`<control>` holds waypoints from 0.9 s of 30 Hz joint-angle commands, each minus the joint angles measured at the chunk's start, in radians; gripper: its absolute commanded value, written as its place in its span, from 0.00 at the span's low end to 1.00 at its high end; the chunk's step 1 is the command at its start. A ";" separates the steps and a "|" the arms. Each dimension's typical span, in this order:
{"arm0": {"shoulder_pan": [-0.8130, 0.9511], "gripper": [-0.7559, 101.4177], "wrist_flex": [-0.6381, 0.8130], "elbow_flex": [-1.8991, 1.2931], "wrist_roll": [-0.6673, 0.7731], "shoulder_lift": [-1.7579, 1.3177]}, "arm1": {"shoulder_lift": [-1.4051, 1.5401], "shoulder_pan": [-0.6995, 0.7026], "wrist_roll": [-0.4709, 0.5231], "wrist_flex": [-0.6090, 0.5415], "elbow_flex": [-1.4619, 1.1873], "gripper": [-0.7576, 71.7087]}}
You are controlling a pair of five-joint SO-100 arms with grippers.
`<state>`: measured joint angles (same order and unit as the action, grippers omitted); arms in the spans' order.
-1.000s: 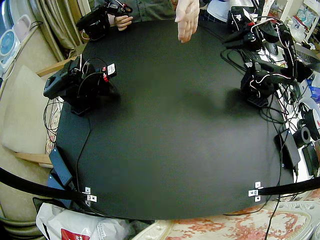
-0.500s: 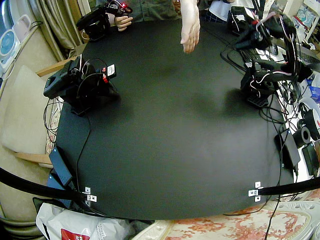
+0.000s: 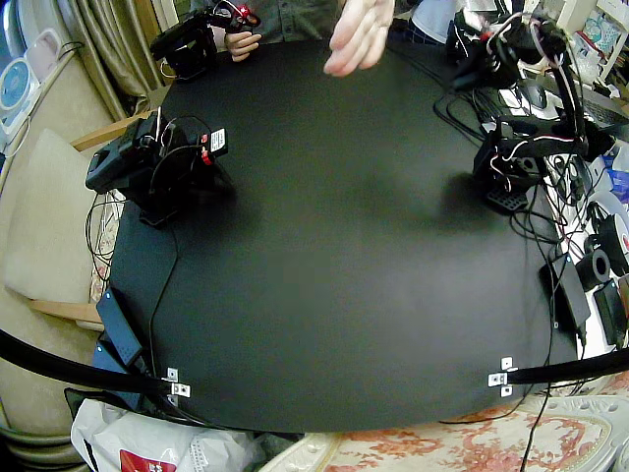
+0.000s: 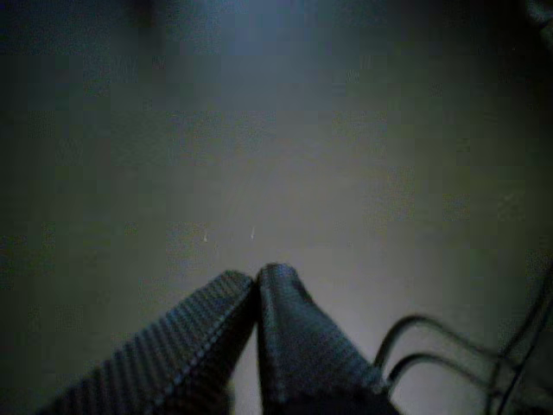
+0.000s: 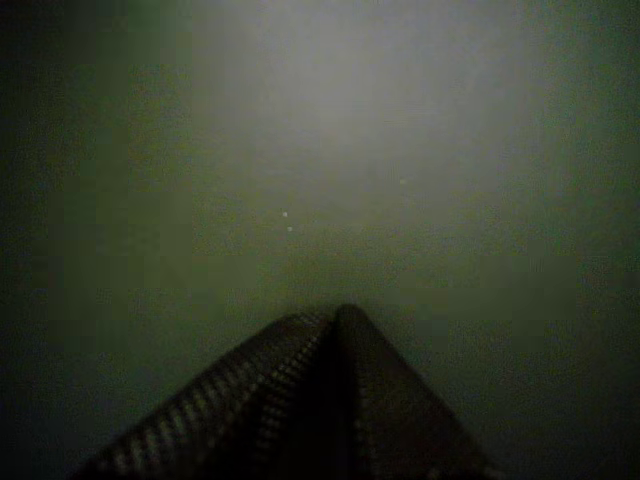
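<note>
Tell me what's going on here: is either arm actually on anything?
Nothing is being handled. The right arm is raised and the left arm sits folded low at opposite sides of the black table. In the wrist views, one robot hand and the other robot hand are shut on nothing, with only bare table ahead. A person's hand hovers open above the table's far edge.

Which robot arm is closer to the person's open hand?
Right. The hand hovers over the far edge of the table; the right arm is raised nearer on one side, the left arm folded farther away on the other.
</note>
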<state>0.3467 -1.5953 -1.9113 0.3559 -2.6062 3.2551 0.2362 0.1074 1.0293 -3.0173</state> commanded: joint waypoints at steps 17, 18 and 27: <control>-0.738 0.01 0.509 0.376 -0.351 0.299 | 0.018 0.060 0.054 -0.018 0.011 0.01; -0.735 0.01 0.462 0.333 -0.316 0.307 | 0.018 0.063 0.055 -0.018 0.011 0.01; -0.765 0.01 0.598 0.202 -0.308 0.230 | 0.018 0.074 0.063 -0.020 0.011 0.01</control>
<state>-0.4234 -1.0630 -1.6904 0.0307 -2.3547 3.2551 0.2930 0.1534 1.0109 -3.0173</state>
